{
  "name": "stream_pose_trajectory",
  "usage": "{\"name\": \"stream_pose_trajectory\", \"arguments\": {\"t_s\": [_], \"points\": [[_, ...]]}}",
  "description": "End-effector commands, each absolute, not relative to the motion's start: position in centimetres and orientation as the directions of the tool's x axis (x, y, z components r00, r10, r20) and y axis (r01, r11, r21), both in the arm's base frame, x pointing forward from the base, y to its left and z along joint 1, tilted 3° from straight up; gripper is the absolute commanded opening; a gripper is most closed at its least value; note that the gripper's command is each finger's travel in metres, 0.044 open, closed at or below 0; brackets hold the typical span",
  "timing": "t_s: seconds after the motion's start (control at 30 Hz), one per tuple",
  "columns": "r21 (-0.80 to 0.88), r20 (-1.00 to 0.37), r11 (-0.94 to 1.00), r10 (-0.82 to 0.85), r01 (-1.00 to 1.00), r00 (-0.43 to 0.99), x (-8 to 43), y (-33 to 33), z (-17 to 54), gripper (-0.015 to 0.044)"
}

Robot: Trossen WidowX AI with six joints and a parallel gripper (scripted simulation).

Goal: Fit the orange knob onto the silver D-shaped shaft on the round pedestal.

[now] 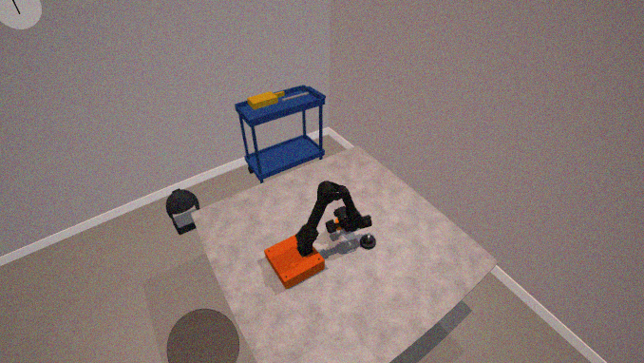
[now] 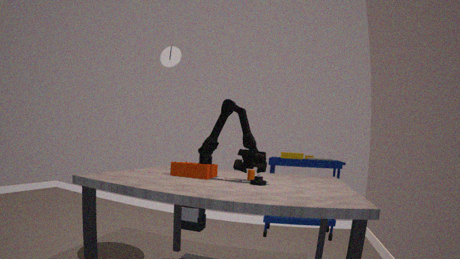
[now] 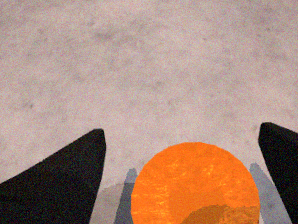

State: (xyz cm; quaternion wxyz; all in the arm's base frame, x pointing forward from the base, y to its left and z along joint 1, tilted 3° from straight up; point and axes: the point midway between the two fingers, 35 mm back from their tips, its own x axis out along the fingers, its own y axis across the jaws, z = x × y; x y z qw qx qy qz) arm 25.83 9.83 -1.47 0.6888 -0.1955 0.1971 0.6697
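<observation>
The orange knob (image 1: 337, 221) (image 2: 251, 175) (image 3: 195, 182) is upright, its flat round top facing up in the wrist view. It looks to be standing on the table beside the pedestal, not on it. My gripper (image 2: 251, 167) (image 3: 182, 135) is open above and around the knob, with a gap between each finger and the knob's side. The dark round pedestal (image 1: 368, 244) (image 2: 258, 182) stands a short way from the knob, and its silver shaft (image 1: 368, 237) is bare in the top view. The knob's hole is hidden underneath, and the shaft's flat side is too small to make out.
The arm's orange base box (image 1: 294, 261) (image 2: 190, 170) is on the table (image 1: 380, 295) (image 2: 305, 193). The pedestal is low and close to the gripper. A blue cart (image 1: 285, 157) (image 2: 305, 164) stands beyond the table.
</observation>
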Motion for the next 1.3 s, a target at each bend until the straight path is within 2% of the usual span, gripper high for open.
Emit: {"name": "stream_pose_trajectory", "arguments": {"t_s": [0.0,0.3,0.53,0.77,0.87,0.97,1.03,1.13,1.27], "points": [[-0.006,-0.531,0.027,0.847,-1.000,0.026,25.8,9.9,-1.4,0.0440],[-0.006,-0.531,0.027,0.847,-1.000,0.026,25.9,9.8,-1.2,0.0440],[-0.006,-0.534,0.027,0.845,-1.000,0.026,26.0,9.5,6.4,0.0440],[0.000,-0.547,0.022,0.837,-1.000,0.018,25.9,9.5,6.5,0.0440],[0.070,-0.716,-0.022,0.695,-0.997,-0.066,25.5,10.0,6.0,0.0440],[0.105,-0.886,-0.022,0.451,-0.994,-0.104,25.3,9.9,6.2,0.0440],[0.083,-0.959,-0.001,0.272,-0.997,-0.080,25.5,9.6,7.0,0.0440],[0.009,-0.998,0.027,0.068,-1.000,-0.007,26.0,9.2,8.6,0.0440],[0.002,-0.999,0.029,0.054,-1.000,0.000,26.1,9.2,8.7,0.0440]]}}
